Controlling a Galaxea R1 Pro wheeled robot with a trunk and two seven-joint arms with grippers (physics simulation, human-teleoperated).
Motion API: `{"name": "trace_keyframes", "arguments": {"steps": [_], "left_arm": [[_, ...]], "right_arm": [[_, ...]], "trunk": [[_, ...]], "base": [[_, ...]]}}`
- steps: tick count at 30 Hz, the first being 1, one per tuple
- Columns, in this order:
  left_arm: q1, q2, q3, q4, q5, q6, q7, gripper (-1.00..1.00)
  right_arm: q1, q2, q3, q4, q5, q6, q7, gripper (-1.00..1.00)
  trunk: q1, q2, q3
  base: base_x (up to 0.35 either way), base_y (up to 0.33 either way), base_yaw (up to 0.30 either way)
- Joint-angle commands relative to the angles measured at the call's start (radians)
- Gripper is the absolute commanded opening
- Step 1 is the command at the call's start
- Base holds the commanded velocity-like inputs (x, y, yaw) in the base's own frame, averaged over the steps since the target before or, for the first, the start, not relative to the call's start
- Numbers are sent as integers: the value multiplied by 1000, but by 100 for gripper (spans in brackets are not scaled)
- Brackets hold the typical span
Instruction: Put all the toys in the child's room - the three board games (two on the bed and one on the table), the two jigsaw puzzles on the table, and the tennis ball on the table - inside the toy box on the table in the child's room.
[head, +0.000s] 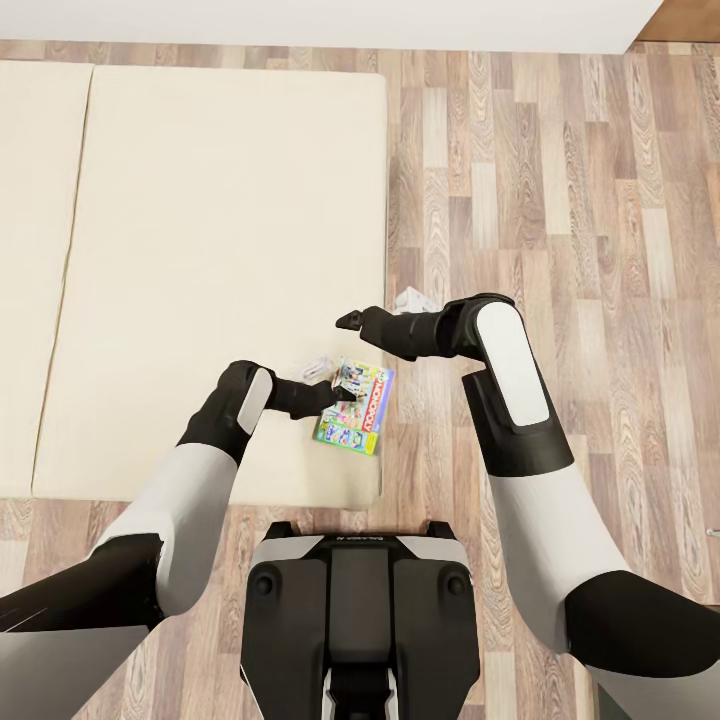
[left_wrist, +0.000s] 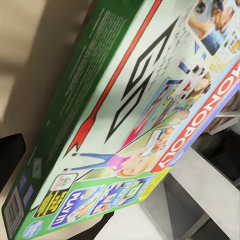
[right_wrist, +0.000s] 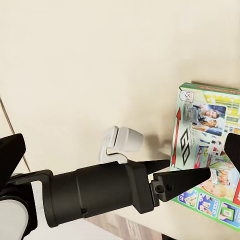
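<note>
The robot's dark base (head: 360, 620) fills the near edge of the head view, standing on the wood floor (head: 560, 200) at the foot of the bed (head: 200, 250). Its two arms reach forward over the bed's near right corner.

The left gripper (head: 338, 388) reaches over the left side of a board game (head: 360, 410), a pale green Monopoly box with a red band. The box lies close to the mattress's right edge, near the foot. In the right wrist view the left gripper's (right_wrist: 200, 177) dark fingers (right_wrist: 187, 176) taper to points that lie across the game's (right_wrist: 205, 150) lid; how wide they stand, and whether they pinch the box, cannot be told. The left wrist view shows the game (left_wrist: 135, 125) very close, seen at a slant, with its green side wall toward the camera and the printed lid running away from it.

The right gripper (head: 350, 322) hovers a little farther along the bed, above the beige mattress and apart from the game. Its fingertips stand wide apart, and nothing shows between them. A small white object (head: 412, 298) lies on the floor just beside the bed, behind the right forearm.

Beyond, the mattress stretches plain and bare toward a white wall (head: 320, 20).
</note>
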Motion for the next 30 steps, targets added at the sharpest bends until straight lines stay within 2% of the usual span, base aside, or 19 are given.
{"name": "trace_keyframes", "arguments": {"steps": [1,30], "left_arm": [[-1,-1,6,0,-2,6,-4,100],[-1,-1,0,0,-1,6,-18,100]], "right_arm": [[-1,0,0,-1,-8,3,-10,100],[-1,0,0,-1,-8,3,-10,100]], "trunk": [[1,-2,-1],[1,-2,-1]], "base": [[0,0,0],[0,0,0]]}}
